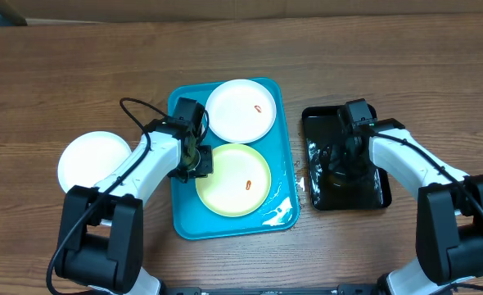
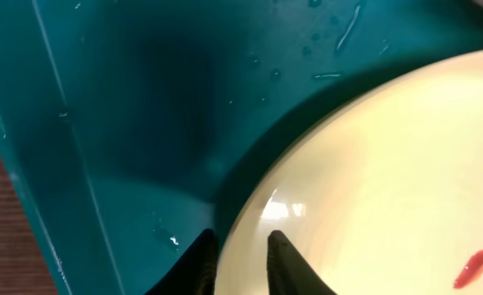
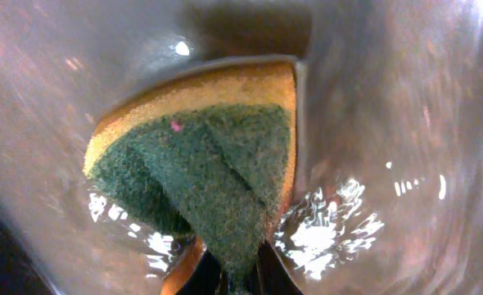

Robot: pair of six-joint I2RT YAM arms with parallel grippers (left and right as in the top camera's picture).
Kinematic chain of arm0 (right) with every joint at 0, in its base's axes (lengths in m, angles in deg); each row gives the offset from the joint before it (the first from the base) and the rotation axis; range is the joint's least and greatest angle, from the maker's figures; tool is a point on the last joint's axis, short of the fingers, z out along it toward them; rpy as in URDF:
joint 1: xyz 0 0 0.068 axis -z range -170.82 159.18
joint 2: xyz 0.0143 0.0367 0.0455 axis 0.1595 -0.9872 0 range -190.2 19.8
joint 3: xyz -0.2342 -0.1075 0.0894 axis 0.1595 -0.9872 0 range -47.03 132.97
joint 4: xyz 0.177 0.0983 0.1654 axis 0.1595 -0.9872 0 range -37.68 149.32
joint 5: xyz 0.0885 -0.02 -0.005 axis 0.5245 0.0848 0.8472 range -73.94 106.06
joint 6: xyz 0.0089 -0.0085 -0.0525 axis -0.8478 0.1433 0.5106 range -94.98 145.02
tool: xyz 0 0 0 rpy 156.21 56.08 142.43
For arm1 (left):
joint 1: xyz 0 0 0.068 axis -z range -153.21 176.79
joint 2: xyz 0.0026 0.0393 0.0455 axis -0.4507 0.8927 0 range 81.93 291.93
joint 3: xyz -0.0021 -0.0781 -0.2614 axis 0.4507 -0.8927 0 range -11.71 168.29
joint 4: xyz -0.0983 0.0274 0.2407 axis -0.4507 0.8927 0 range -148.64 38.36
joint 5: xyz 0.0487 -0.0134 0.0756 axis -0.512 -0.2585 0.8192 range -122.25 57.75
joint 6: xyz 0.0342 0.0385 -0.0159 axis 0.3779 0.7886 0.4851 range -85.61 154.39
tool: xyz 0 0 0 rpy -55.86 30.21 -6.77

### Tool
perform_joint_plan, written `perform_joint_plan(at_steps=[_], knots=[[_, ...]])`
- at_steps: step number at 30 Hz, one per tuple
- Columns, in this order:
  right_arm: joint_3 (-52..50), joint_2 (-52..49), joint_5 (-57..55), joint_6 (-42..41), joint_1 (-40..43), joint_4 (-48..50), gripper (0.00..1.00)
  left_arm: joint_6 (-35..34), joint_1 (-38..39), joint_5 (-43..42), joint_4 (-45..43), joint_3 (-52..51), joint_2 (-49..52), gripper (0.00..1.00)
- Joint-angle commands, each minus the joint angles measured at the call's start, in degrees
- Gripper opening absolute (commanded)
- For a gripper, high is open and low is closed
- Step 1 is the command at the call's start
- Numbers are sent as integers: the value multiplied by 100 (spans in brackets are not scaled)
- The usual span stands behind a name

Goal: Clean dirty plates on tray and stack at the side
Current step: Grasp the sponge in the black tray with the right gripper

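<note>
Left hand (image 2: 241, 239) is closing on one plate's rim, right hand (image 3: 240, 280) grips one sponge (image 3: 200, 164).

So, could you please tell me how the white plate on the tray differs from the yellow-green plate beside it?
The white plate is plain white, the yellow-green plate pale yellow-green. The white plate lies at the tray's far end, the yellow-green plate nearer the robot. The left gripper is at the yellow-green plate's rim; no gripper holds the white plate. Both lie flat and carry a small orange-red smear.
</note>
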Motion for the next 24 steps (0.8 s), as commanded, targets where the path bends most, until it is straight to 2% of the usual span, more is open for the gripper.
perform_joint_plan(at_steps=[1, 4, 5, 7, 9, 11, 12, 13, 14, 15, 20, 24], knots=[[306, 44, -181, -31, 4, -289, 4, 216, 87, -59, -76, -31, 72, 17], [551, 219, -157, -31, 4, -616, 4, 367, 96, -57, -96, -35, 111, 14], [616, 295, -111, -28, 4, -697, 4, 404, 96, -57, -90, -37, 131, 17], [673, 415, -2, -28, 4, -780, 4, 435, 96, -55, -70, -48, 181, 34], [673, 470, 76, -28, 4, -798, 4, 461, 96, -37, -90, -87, 245, 36], [651, 463, 76, -31, 4, -811, 4, 562, 96, -39, -179, -157, 358, 28], [616, 461, 74, -31, 4, -782, 5, 560, 96, -42, -219, -195, 439, 21], [584, 455, 74, -31, 4, -750, 13, 560, 96, -42, -240, -219, 516, 10], [564, 442, 74, -31, 4, -719, 23, 557, 96, -44, -249, -240, 608, 4], [553, 426, 74, -31, 4, -697, 27, 553, 96, -50, -269, -256, 697, 4], [369, 297, 76, -57, 4, -407, 32, 79, 94, -76, -188, -258, 846, 4], [83, 199, 74, -127, 4, -15, 32, -4, 94, -424, -168, -254, 800, 4]])
